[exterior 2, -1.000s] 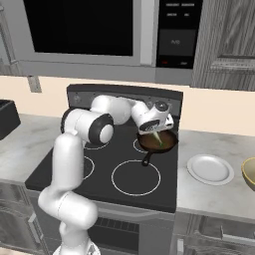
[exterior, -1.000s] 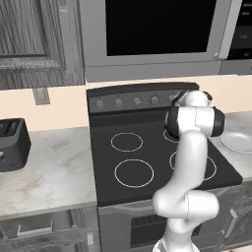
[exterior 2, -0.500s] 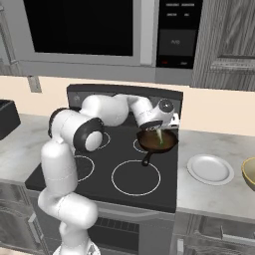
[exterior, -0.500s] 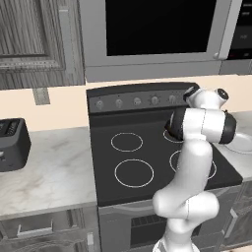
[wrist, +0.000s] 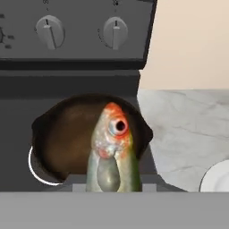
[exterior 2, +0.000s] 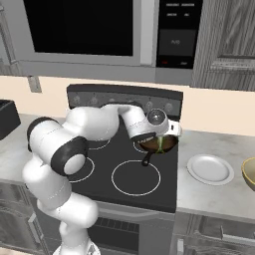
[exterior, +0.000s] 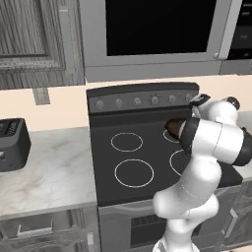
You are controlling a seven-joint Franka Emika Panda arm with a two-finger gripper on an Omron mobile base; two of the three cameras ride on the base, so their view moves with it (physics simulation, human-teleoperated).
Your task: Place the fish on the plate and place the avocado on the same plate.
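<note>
- We see the gripper (exterior 2: 162,143) clamped on the fish (wrist: 112,150), holding it head-down above the frying pan (wrist: 67,138) on the stove's (exterior 2: 99,169) far right burner.
- The plate (exterior 2: 210,169) sits on the counter (exterior 2: 224,199) right of the stove.

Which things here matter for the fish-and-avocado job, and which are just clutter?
Job:
- fish, hanging head-first from the hand above the pan
- plate, on the counter right of the stove
- avocado: can't make it out

Clutter:
- pan, on the stove's back right burner
- bowl
- toaster
- microwave
</note>
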